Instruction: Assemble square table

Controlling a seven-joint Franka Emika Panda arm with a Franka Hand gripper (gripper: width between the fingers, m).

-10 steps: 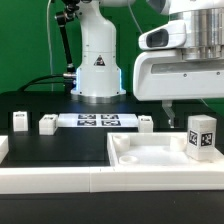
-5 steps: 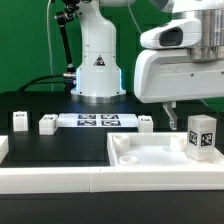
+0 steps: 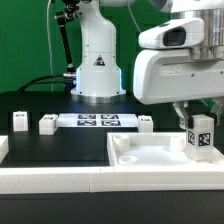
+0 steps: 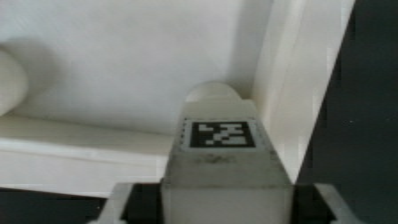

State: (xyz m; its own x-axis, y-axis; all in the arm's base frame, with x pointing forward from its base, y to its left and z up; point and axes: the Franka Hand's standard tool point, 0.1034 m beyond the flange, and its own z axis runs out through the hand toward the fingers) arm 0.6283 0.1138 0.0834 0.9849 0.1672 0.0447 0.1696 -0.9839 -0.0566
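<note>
Ok, nearest in the exterior view: rail [image 3: 50, 178] across the front of the black table [image 3: 70, 142]. Just behind it, top [image 3: 150, 160] flat, recessed face up, taking up the exterior view's right half. Tight against the rail or just beside it; can't separate the two.

Leg [image 3: 203, 138] upright in the recess at the exterior view's right end, tag toward the camera, close to the rim. Foot apparently down on the top, not lifted.

Gripper [image 3: 195, 118] directly above, reaching down around the leg's upper part. One finger visible just to the exterior view's left of the leg, the other just to the leg's right.

Wrist view: leg [image 4: 217, 140] centred between the fingers [image 4: 135, 208], tag toward the lens, rounded end pointing away into a corner of the top [image 4: 107, 130], rim wall right beside it. Jaws parted just enough to straddle the leg, gap filled edge to edge. Can't tell whether the pads are pressing or only flanking.

Further back on the table, spare legs [image 3: 19, 121] in a loose row: two at the exterior view's left, one near the middle. Marker board [image 3: 97, 121] flat between the second and third.

Farthest: arm base [image 3: 97, 65] behind the marker board, cables [image 3: 40, 85] to its left in the exterior view, green backdrop beyond.
</note>
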